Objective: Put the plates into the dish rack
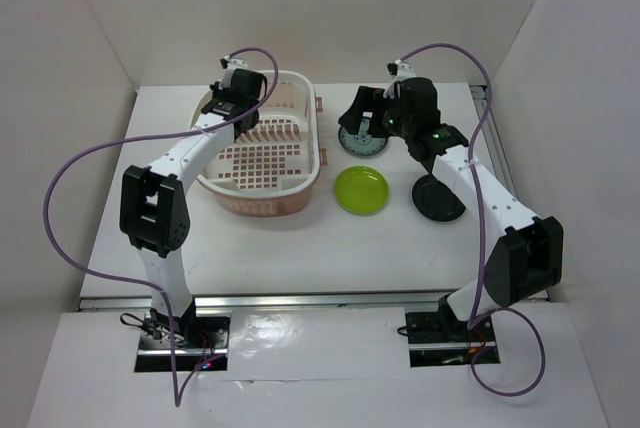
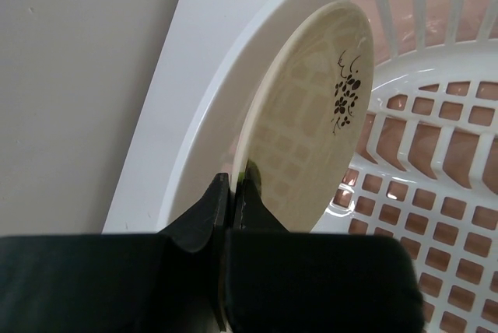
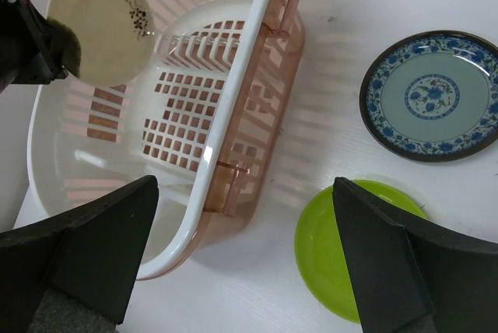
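cream plate [image 2: 303, 131] hangs pinched in left gripper [image 2: 233, 185], apparently not touching dish rack [image 2: 226, 76]; right gripper [image 3: 243, 185] gapes wide, empty.

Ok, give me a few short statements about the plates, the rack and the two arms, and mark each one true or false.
1. The left gripper is shut on the rim of the cream plate, holding it on edge at the dish rack. True.
2. The lime green plate sits inside the dish rack. False: it lies flat on the table, right of the rack.
3. The right gripper has its fingers open and holds nothing. True.
4. The blue patterned plate is stacked on the black plate. False: they lie apart on the table.
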{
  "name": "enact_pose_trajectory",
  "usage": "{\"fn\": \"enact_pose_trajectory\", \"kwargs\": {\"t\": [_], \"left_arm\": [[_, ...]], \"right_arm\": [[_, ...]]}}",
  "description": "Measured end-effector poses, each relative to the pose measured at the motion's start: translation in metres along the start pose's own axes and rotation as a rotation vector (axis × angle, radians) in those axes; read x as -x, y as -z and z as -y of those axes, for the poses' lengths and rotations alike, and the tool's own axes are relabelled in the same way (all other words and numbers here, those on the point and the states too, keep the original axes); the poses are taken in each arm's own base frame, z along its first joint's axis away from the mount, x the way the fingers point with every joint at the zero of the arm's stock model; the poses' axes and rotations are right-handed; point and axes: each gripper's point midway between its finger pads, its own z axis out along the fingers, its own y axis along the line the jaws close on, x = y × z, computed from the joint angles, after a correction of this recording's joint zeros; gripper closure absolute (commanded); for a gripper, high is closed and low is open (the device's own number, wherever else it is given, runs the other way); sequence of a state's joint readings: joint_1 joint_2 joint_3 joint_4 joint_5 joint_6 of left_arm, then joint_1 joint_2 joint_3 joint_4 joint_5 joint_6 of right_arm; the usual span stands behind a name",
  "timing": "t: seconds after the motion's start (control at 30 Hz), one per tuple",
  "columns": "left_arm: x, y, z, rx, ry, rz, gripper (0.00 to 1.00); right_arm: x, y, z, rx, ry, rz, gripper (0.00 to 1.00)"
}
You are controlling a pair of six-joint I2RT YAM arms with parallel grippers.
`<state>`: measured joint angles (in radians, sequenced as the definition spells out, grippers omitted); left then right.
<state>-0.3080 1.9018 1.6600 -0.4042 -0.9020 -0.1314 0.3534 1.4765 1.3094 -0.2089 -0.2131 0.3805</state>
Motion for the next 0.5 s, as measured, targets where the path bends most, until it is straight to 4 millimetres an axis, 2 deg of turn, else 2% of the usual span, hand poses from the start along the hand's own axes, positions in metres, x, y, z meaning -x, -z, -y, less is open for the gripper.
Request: {"fn": "enact_pose_trajectory", "kwargs": {"t": [0.27,0.5], "left_arm": [[0.017,0.004,-0.001,-0.003,0.064,0.017,1.0],[0.004,-0.004,0.008,0.0,0.042,-0.016,1.0]], "right_arm": [[-0.001,0.0,-0.002,0.007,0.0,-0.004,0.0],[-0.001,0.0,-0.003,0.013,-0.003,-0.006,0.0]]}}
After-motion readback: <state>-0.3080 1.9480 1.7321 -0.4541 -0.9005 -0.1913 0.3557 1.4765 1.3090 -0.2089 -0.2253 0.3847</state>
